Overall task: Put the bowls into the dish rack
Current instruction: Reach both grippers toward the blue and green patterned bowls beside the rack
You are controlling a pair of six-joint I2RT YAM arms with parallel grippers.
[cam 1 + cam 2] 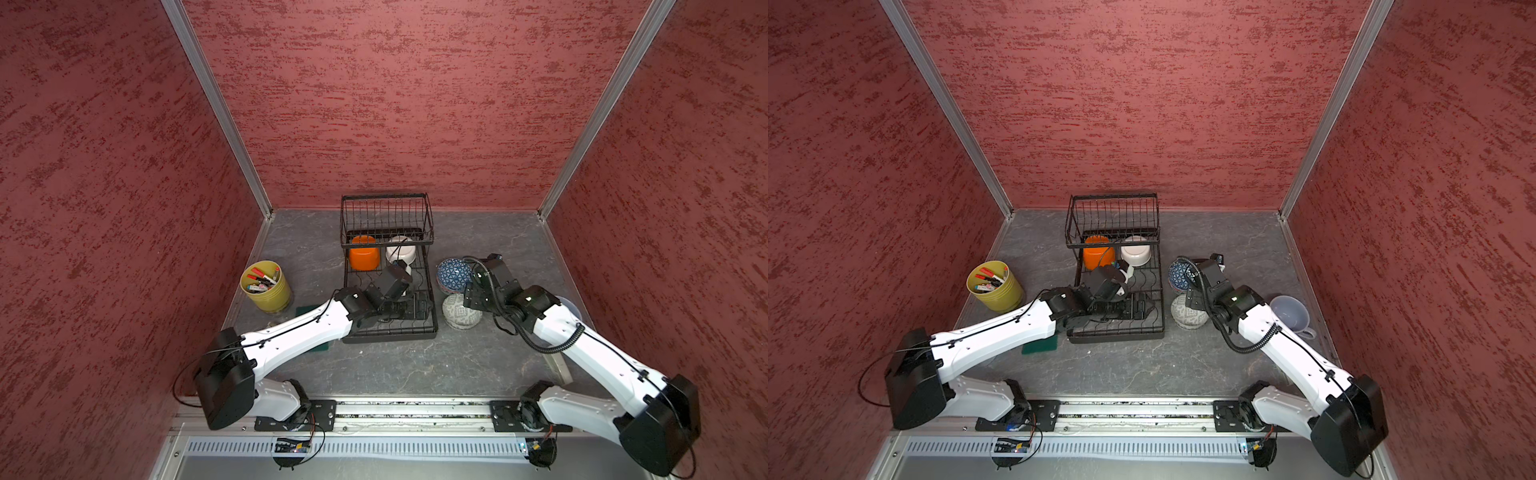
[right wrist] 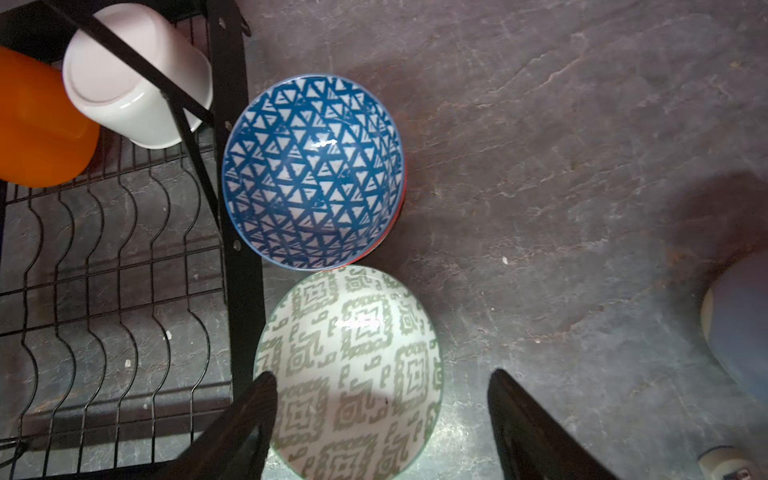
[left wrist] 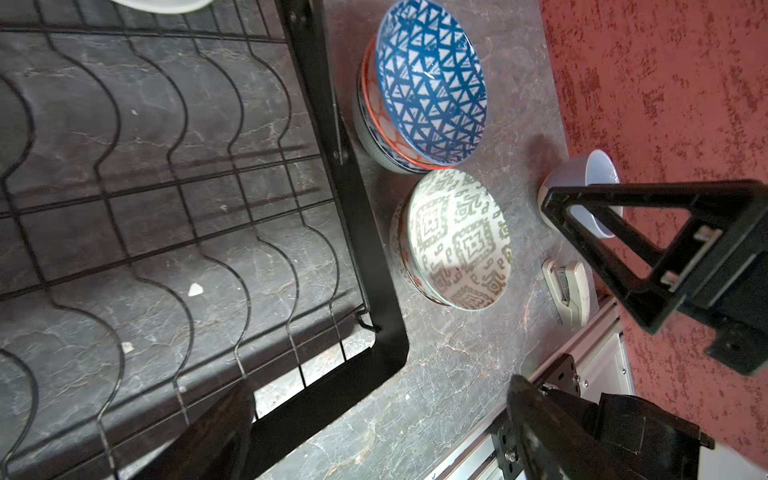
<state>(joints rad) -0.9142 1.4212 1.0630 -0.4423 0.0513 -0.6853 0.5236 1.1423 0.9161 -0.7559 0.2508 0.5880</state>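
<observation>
Beneath the raised basket of the black wire dish rack (image 1: 390, 336), two bowls already sit: a plain orange ceramic bowl (image 1: 365, 254) and a plain white one (image 1: 402, 248). Two stacks wait on the tabletop (image 1: 415, 365) just beside the rack, one topped by a blue triangle-patterned bowl (image 2: 311, 174), the other by a grey-green patterned bowl (image 2: 353, 365). The right hand (image 2: 380, 376) hovers wide open and empty over the grey-green one. The left hand (image 3: 374, 388) gapes empty above the rack's near corner. A pale blue-grey cup (image 1: 1289, 313) stands nearby, but nothing seems to block the reach.
</observation>
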